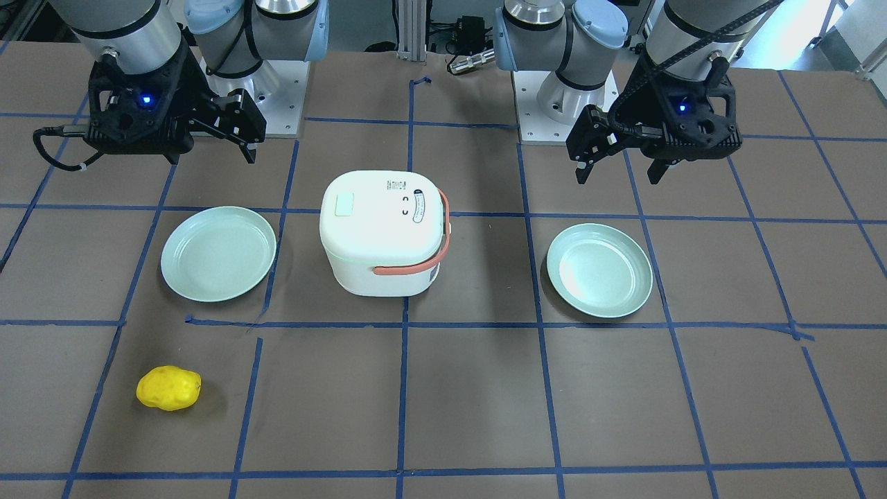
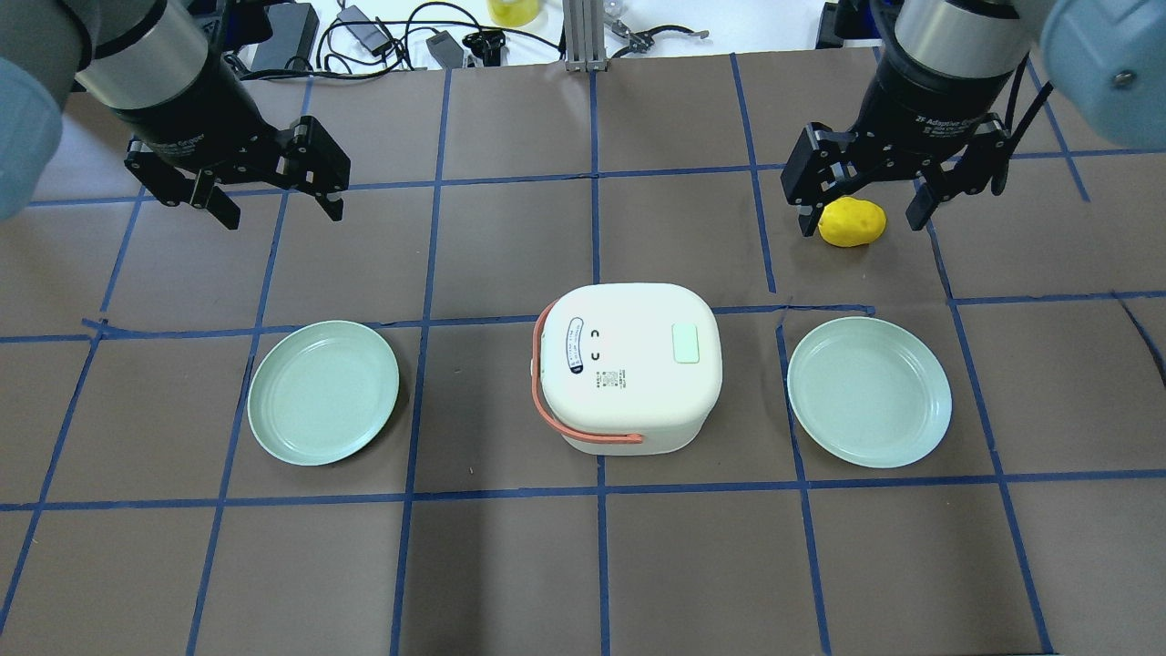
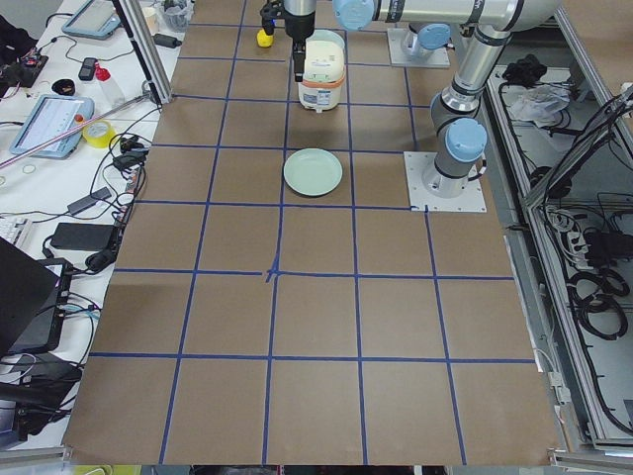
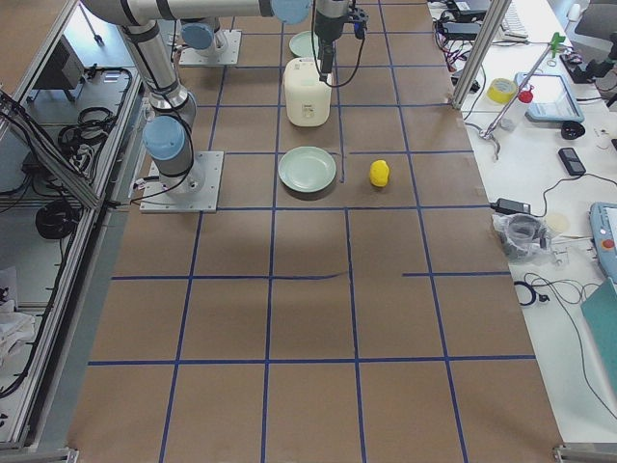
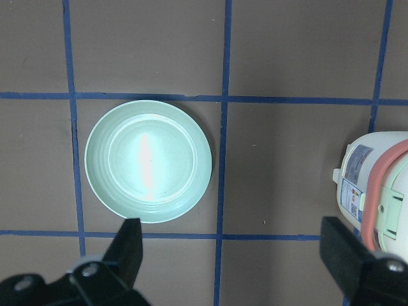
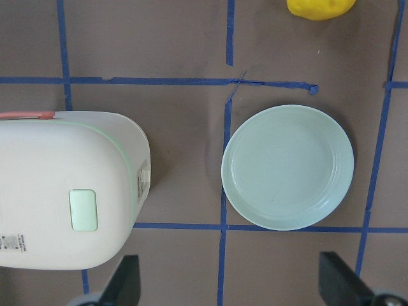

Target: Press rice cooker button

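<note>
**Both arms over the table (image 2: 510, 565), grippers pointing down.** The left gripper (image 2: 281, 211) and the right gripper (image 2: 861, 223) each stand with jaws spread wide and hold nothing. The rice cooker (image 2: 629, 378), white with a coral handle (image 2: 544, 419), sits with its lid closed between the two grippers, touched by neither. Its pale green button (image 2: 685, 343) lies on the lid top, on the side nearer the right gripper.

The right wrist view shows the button just outside the cooker-side finger (image 6: 124, 284), with the right plate (image 6: 287, 167) ahead of the open jaws, off-centre toward the other finger. The left wrist view shows only the cooker's handle end, at the outer side of its cooker-side finger (image 5: 350, 255). The left plate (image 5: 148, 159) lies ahead of its other finger.

In the overhead view the yellow object (image 2: 852, 221) appears framed between the right jaws (a line-of-sight effect). The front-facing view places it flat on the table, past the right plate and well apart from that gripper
</note>
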{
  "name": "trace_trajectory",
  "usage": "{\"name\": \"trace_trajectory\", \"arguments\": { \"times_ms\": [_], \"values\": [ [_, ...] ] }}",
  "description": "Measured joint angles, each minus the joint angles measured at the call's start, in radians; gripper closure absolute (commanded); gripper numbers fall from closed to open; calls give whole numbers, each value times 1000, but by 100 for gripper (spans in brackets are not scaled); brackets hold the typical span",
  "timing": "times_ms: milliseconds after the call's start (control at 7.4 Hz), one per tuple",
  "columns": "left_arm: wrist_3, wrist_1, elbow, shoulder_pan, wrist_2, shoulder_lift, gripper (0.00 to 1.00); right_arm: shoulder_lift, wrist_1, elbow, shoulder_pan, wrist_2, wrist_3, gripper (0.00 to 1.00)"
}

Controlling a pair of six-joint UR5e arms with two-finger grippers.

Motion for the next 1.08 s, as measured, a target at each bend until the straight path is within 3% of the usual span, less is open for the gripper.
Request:
{"name": "trace_trajectory", "arguments": {
  "times_ms": [1081],
  "values": [
    [0,0,0,0,0,0,0,-1,0,9,0,-13,5,0]
  ]
}}
